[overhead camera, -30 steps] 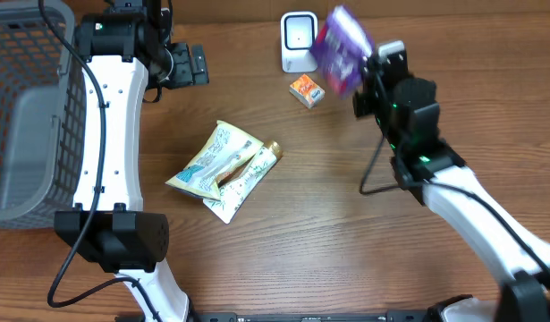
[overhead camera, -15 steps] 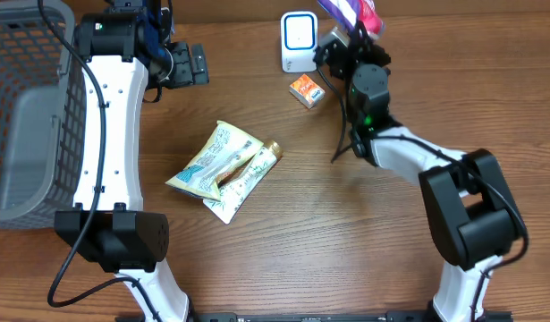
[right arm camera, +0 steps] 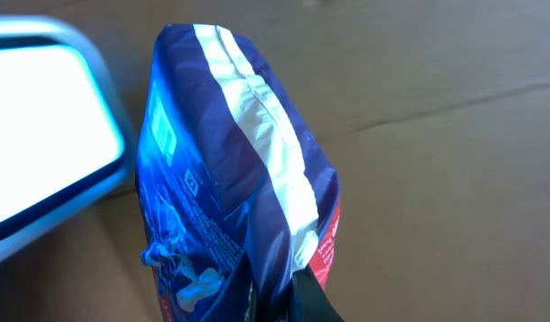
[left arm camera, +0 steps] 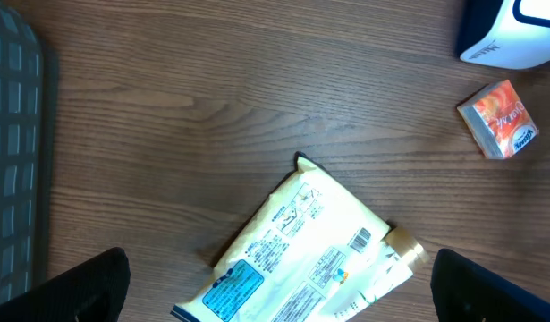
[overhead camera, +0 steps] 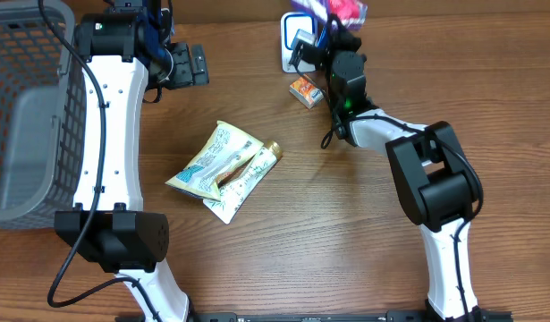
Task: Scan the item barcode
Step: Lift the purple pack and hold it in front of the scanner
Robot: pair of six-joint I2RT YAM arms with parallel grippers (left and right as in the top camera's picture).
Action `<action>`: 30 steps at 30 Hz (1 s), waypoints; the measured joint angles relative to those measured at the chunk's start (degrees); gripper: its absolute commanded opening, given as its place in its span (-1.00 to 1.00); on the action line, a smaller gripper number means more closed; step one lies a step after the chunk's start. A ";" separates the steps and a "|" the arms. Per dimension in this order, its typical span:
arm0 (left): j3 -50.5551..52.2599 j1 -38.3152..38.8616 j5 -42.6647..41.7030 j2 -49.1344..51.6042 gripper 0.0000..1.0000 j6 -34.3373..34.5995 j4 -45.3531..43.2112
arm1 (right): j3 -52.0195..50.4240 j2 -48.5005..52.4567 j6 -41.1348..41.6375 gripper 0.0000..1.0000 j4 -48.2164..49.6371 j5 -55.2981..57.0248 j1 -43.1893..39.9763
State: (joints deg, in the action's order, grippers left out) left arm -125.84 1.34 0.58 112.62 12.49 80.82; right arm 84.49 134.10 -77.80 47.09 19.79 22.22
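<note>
As I watch from my console, right gripper (overhead camera: 330, 27): pinched tight on the blue, white-seamed crinkly plastic snack bag (right arm camera: 230, 179).
Snack bag: raised off the table (overhead camera: 346, 224), just beside the lit face of the white box-shaped scanner (right arm camera: 42, 125).
Left gripper (overhead camera: 199, 65): jaws spread wide, holding nothing.
Small orange carton (overhead camera: 306, 91): on the table near the scanner.

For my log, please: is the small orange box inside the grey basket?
No, the orange box lies on the wooden table near the white scanner.
</note>
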 measured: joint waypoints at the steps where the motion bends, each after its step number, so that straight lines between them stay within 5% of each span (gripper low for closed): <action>1: 0.00 0.00 0.00 0.00 1.00 0.00 0.00 | 0.00 0.44 -0.35 -0.92 0.11 -0.02 0.00; 30: 0.00 0.00 0.02 0.00 0.99 0.00 0.68 | 1.01 4.68 -12.35 -0.92 -1.44 5.99 4.20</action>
State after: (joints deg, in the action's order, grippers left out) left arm -125.84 1.34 0.60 112.62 12.49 81.49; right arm 85.49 138.78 -90.15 45.65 25.78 26.41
